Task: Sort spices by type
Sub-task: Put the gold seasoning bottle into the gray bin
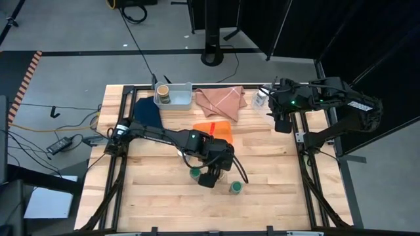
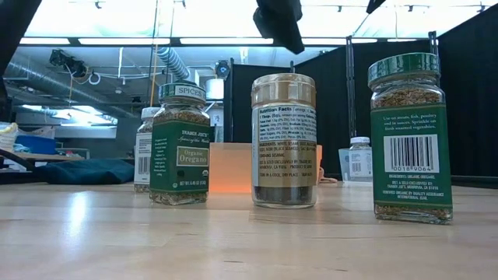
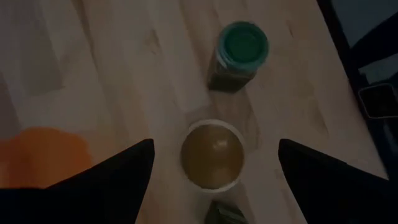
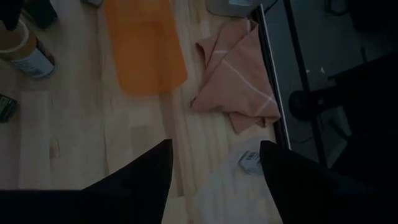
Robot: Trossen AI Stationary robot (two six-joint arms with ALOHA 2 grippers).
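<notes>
grey bin [image 1: 182, 101] | holds tan-capped jar [image 1: 163, 90] | orange tray [image 1: 216, 129] beside

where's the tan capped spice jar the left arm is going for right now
The tan-capped spice jar stands upright on the table's front middle, directly under the left end effector, between its open fingers. Green-capped jars stand on either side of it in the low view.

The worktop [image 2: 233, 241] is pale wood with a smooth, slightly shiny finish. The spice jars [image 2: 284, 140] look like clear glossy glass with paper labels. The pink cloth [image 1: 222, 101] is soft and matt. The orange tray [image 4: 144, 43] looks like smooth plastic.
</notes>
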